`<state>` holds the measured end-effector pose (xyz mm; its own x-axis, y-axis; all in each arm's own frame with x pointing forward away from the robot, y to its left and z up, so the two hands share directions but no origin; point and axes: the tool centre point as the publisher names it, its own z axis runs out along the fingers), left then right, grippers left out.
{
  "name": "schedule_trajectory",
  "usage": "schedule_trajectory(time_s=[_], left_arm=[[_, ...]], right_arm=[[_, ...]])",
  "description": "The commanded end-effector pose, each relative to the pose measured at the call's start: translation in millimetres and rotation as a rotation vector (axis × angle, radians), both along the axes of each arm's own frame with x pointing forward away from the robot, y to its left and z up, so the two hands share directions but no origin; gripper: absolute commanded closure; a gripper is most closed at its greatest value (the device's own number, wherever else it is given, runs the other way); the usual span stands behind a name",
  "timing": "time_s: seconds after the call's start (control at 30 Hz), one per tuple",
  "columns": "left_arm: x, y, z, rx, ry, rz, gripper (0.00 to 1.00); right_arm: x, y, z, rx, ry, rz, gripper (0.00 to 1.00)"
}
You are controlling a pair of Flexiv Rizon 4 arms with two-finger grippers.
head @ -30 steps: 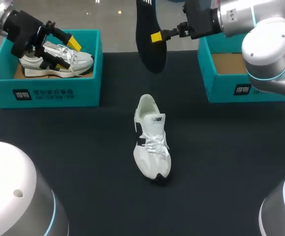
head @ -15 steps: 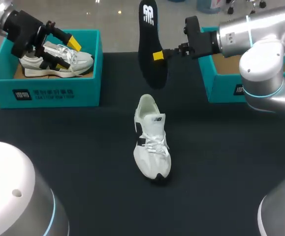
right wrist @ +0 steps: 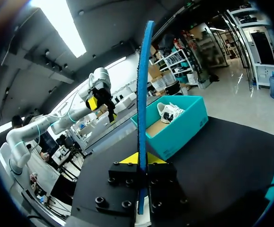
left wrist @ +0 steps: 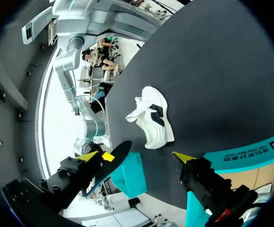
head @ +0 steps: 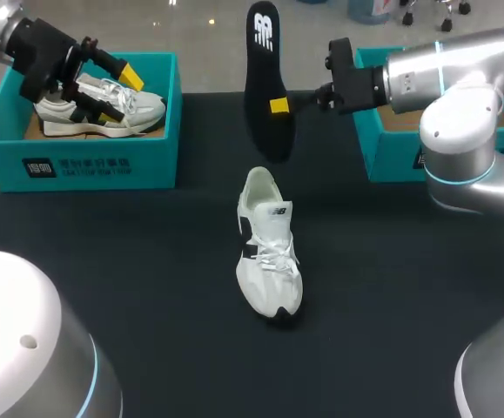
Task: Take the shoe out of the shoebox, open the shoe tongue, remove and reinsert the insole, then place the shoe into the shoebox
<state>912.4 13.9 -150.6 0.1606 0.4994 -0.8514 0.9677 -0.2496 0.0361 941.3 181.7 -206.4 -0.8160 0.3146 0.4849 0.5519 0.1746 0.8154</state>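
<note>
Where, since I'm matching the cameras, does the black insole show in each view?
Head: insole upright in right gripper, beyond the white shoe.
Left wrist: to the lower left of that shoe.
Right wrist: edge-on between its own fingers.
Shared landmark: teal shoebox holding another shoe.

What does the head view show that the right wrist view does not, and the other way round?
Only the head view: the insole's broad dark face, and the white shoe lying on the table; I cannot make that shoe out from the wrist. Only the right wrist view: the insole's thin blue edge, clamped between the right gripper's fingers. Both: the teal shoebox with a second shoe in it, and the left gripper open above it.
</note>
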Motion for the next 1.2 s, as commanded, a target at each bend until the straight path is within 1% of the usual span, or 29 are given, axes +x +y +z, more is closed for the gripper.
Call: schedule_trajectory(time_s=[0.03, 0.23, 0.37, 0.7, 0.87, 1.2], left_arm=[[-0.5, 0.6, 0.4, 0.003, -0.002, 0.0, 0.0], [-0.5, 0.6, 0.4, 0.003, -0.002, 0.0, 0.0], [-0.5, 0.6, 0.4, 0.003, -0.002, 0.0, 0.0], [-0.5, 0.6, 0.4, 0.003, -0.002, 0.0, 0.0], [-0.5, 0.6, 0.4, 0.003, -0.002, 0.0, 0.0], [-0.5, 0.6, 0.4, 0.003, -0.002, 0.0, 0.0]], right_arm=[[3.2, 3.0, -17.0, 0.024, -0.025, 0.013, 1.0], [1.3, -2.6, -33.2, 0.011, -0.025, 0.036, 1.0], [-1.3, -6.8, -39.4, -0.01, -0.025, 0.044, 1.0], [-11.8, -12.6, -60.4, -0.028, -0.049, 0.064, 1.0], [-16.5, -17.4, -66.3, -0.023, -0.046, 0.062, 1.0], [-25.8, -19.2, -74.7, -0.043, -0.028, 0.066, 1.0]])
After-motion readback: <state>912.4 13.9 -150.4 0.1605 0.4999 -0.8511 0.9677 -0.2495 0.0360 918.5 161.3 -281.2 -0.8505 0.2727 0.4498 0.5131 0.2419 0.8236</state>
